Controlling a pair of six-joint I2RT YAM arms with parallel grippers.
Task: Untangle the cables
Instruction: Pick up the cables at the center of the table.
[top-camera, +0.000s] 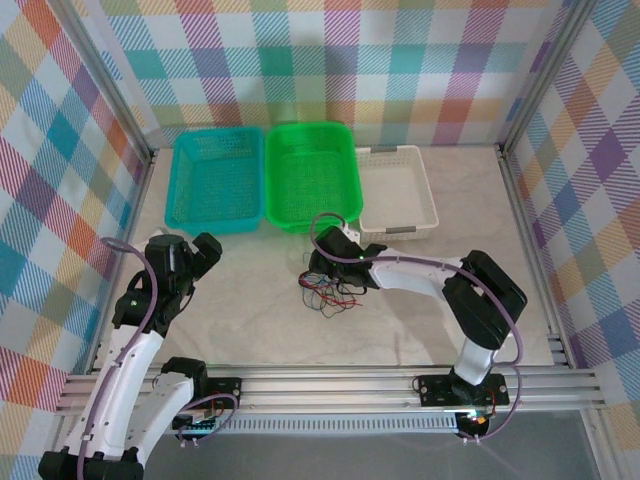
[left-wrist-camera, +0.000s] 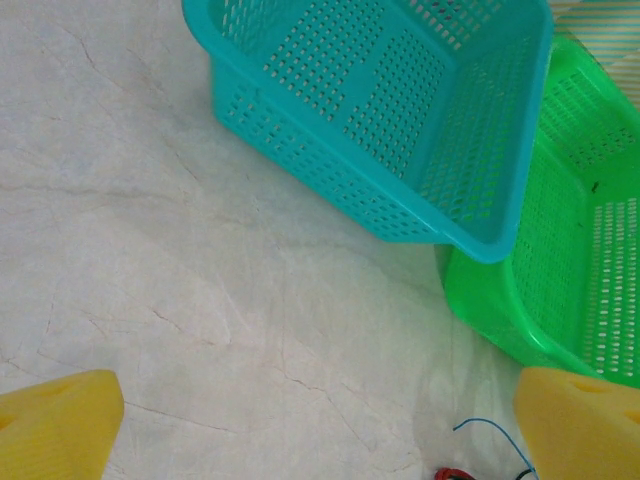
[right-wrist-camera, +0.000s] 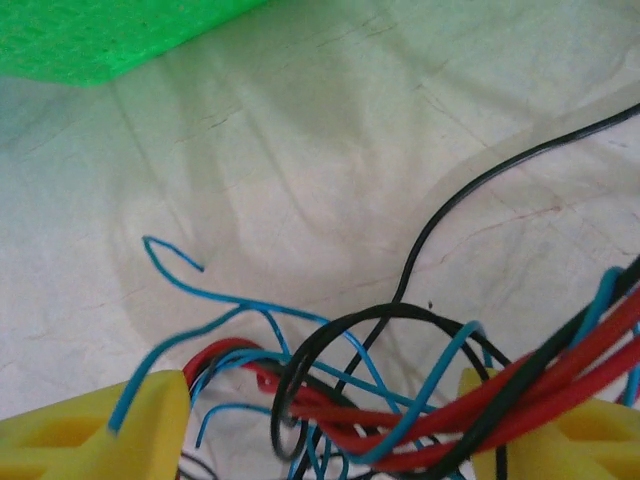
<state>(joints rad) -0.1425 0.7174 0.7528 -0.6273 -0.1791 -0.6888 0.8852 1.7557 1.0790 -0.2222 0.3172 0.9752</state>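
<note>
The cables (top-camera: 330, 295) lie in a tangled heap of thin red, black and blue wires on the table, in front of the green basket. My right gripper (top-camera: 325, 268) is down on the heap's far side. In the right wrist view its yellow fingers (right-wrist-camera: 90, 430) stand apart, and red, black and blue cables (right-wrist-camera: 400, 420) run across the gap of the right gripper (right-wrist-camera: 325, 430) without being pinched. My left gripper (top-camera: 205, 252) hangs open to the left of the heap. Between the left gripper's (left-wrist-camera: 320, 430) fingers is bare table, with a blue wire end (left-wrist-camera: 490, 430) near its right finger.
Three baskets stand in a row at the back: teal (top-camera: 215, 180), green (top-camera: 310, 175) and white (top-camera: 398, 190). The teal basket (left-wrist-camera: 400, 110) and green basket (left-wrist-camera: 580, 250) are ahead of my left gripper. A corner of the green basket (right-wrist-camera: 100, 40) sits just beyond the heap.
</note>
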